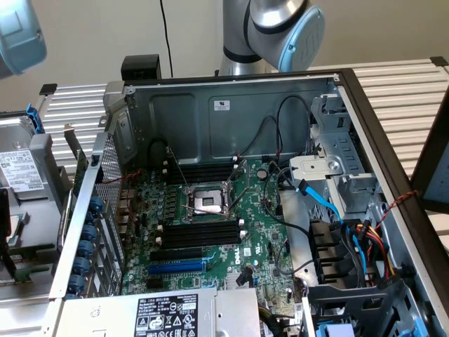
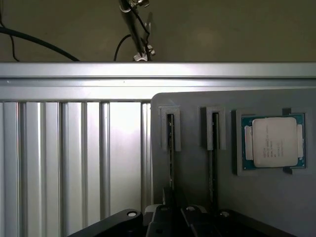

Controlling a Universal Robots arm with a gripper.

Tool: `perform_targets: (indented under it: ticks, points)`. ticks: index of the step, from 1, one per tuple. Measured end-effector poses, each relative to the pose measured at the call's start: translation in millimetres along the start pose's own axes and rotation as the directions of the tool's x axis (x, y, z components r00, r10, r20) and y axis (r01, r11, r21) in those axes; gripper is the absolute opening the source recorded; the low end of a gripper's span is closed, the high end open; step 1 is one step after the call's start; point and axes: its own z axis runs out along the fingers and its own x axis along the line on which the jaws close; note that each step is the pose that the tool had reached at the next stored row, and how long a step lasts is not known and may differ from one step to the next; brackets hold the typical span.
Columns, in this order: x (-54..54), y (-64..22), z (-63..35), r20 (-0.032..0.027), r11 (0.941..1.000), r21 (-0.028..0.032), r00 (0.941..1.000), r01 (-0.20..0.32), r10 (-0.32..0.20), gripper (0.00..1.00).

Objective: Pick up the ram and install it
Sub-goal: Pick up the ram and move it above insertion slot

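Note:
Two rams stand on edge in the slots of a grey holder plate (image 2: 192,163). The first ram (image 2: 170,148) runs down between my black fingertips, and my gripper (image 2: 170,198) looks shut on its thin edge. The second ram (image 2: 213,158) stands parallel beside it, untouched. The open computer case (image 1: 231,105) lies in the exterior view, its green motherboard (image 1: 259,232) showing black memory slots (image 1: 200,233) with white end clips.
A processor chip (image 2: 274,140) sits in a recess of the holder plate beside the rams. The plate rests on a ribbed aluminium table (image 2: 74,158). Inside the case are a processor socket (image 1: 207,200), a blue expansion slot (image 1: 175,267), cables (image 1: 365,246) and a power supply (image 1: 168,314).

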Motion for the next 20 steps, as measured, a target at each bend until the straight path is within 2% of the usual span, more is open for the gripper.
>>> perform_targets:
  ticks: [5,9,20]
  points:
    - [0.0,0.0,-0.2,0.0001,1.0,0.0001,1.0,0.0,0.0,0.12]
    - [0.1,-0.1,-6.2,0.0001,1.0,0.0,1.0,0.0,0.0,0.12]
    - [0.1,-0.2,-14.8,0.0003,1.0,0.0002,1.0,0.0,0.0,0.12]
